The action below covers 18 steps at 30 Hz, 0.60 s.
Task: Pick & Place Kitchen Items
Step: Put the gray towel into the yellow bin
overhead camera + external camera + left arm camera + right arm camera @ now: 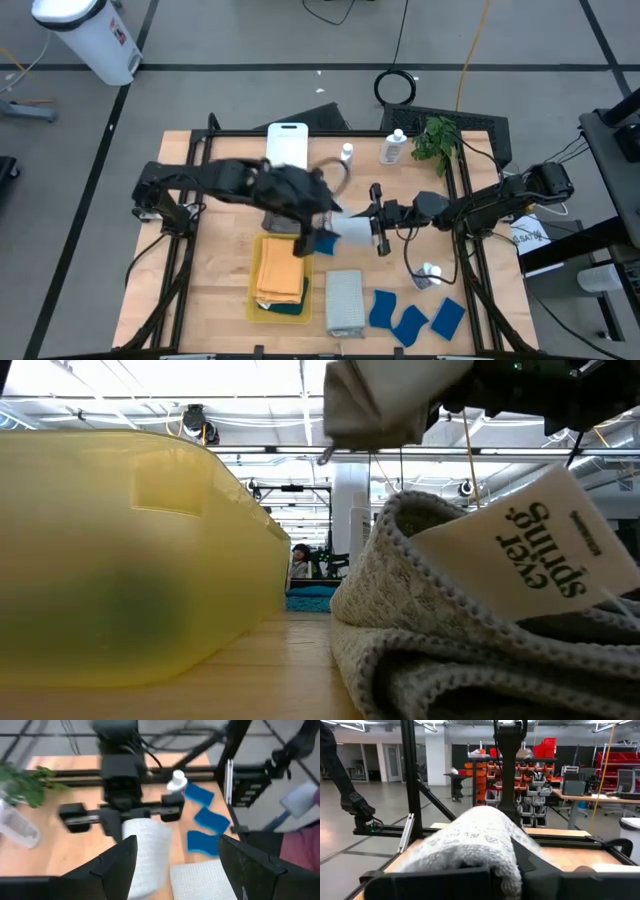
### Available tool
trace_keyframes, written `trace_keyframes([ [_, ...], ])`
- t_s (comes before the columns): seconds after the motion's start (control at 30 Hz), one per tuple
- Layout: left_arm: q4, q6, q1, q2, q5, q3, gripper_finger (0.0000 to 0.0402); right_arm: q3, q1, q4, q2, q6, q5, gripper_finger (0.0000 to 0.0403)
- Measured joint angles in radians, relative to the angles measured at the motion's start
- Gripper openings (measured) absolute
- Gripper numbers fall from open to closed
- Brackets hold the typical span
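My right tool (372,232) is clamped on the pale grey cloth (352,231), holding it above the bench (200,290) at centre. My left tool (318,236) sits just beside that cloth with its fingers (117,865) spread wide. Below, the orange cloth (281,272) lies in the yellow tray (254,298); three blue sponges (410,318) lie right of the grey tray (344,302).

The wooden table (215,290) carries trays (345,300), sponges (410,318), bottles (394,148).
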Motion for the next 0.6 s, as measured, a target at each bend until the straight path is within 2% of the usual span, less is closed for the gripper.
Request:
trace_keyframes([
  [0.23,-0.007,0.058,-0.049,0.112,-0.018,-0.002,0.028,0.002,0.0,0.0,0.0,0.002,0.008,0.0],
  [0.37,-0.008,0.116,-0.092,0.143,-0.041,-0.002,0.028,0.002,-0.002,0.01,0.0,0.008,0.095,0.0],
  [0.43,-0.009,0.15,-0.12,0.143,-0.134,-0.002,0.028,0.002,-0.008,0.04,0.0,0.009,0.154,0.0],
  [0.53,-0.006,0.23,-0.168,0.137,-0.386,-0.002,0.028,0.002,-0.02,0.113,0.0,0.017,0.21,0.0],
  [0.6,-0.005,0.282,-0.197,0.139,-0.543,-0.002,0.028,0.002,-0.031,0.167,0.0,0.027,0.211,0.0],
])
